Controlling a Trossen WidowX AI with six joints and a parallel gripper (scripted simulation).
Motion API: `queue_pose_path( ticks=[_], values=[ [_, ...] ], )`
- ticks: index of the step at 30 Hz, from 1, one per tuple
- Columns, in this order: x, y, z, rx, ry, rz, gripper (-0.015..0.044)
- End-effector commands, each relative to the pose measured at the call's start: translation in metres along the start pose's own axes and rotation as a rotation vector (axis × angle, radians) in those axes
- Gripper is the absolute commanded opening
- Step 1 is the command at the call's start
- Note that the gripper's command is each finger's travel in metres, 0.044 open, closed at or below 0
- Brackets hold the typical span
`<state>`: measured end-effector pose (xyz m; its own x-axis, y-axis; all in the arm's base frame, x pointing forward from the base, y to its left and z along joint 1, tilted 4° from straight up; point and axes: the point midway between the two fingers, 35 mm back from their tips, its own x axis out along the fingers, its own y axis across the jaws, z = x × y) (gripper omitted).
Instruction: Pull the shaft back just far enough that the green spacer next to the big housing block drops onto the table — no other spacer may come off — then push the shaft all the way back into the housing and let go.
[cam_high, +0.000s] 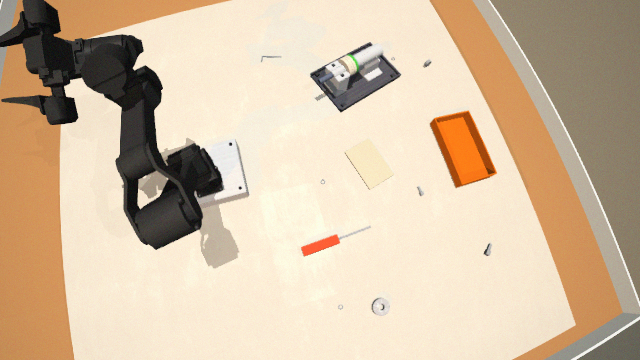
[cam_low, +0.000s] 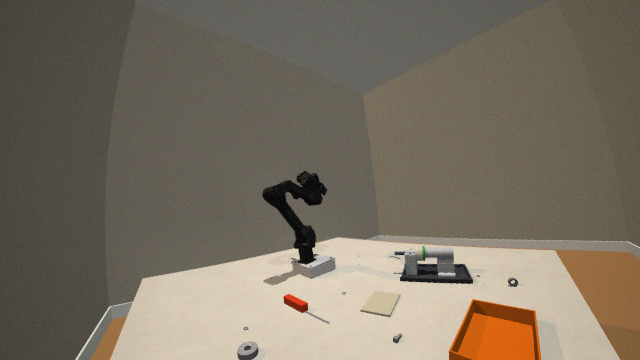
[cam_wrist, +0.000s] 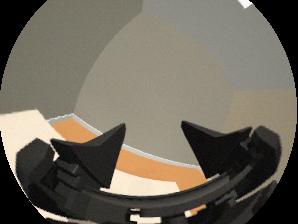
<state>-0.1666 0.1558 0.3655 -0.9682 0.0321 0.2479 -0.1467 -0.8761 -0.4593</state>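
Gripper (cam_high: 2, 72) (cam_low: 325, 190) (cam_wrist: 153, 125) open (2 fingers apart), green spacer (cam_high: 353, 63) (cam_low: 424, 253) on.

Plain brownish-gray walls (cam_low: 240, 150) (cam_wrist: 145, 85) meet in a corner right of center in the exterior view, under a darker gray ceiling (cam_low: 340, 40). Pale baseboard (cam_low: 500, 241) (cam_wrist: 165, 158) edges the orange-brown floor (cam_low: 600, 285) (cam_high: 30, 250) (cam_wrist: 132, 162), at lower right.
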Motion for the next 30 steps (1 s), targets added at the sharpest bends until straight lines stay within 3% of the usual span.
queue_pose_path(
  ticks=[1, 8, 15, 22, 30],
  values=[
    [0.0, -0.002, -0.001, 0.005, 0.002, -0.008, 0.0426],
    [-0.028, -0.096, -0.027, 0.194, 0.081, -0.327, 0.044],
    [-0.097, -0.179, -0.066, 0.416, 0.162, -0.713, 0.044],
    [-0.164, -0.218, -0.095, 0.565, 0.221, -0.995, 0.044],
    [-0.283, -0.236, -0.138, 0.765, 0.356, -1.401, 0.044]
  ],
)
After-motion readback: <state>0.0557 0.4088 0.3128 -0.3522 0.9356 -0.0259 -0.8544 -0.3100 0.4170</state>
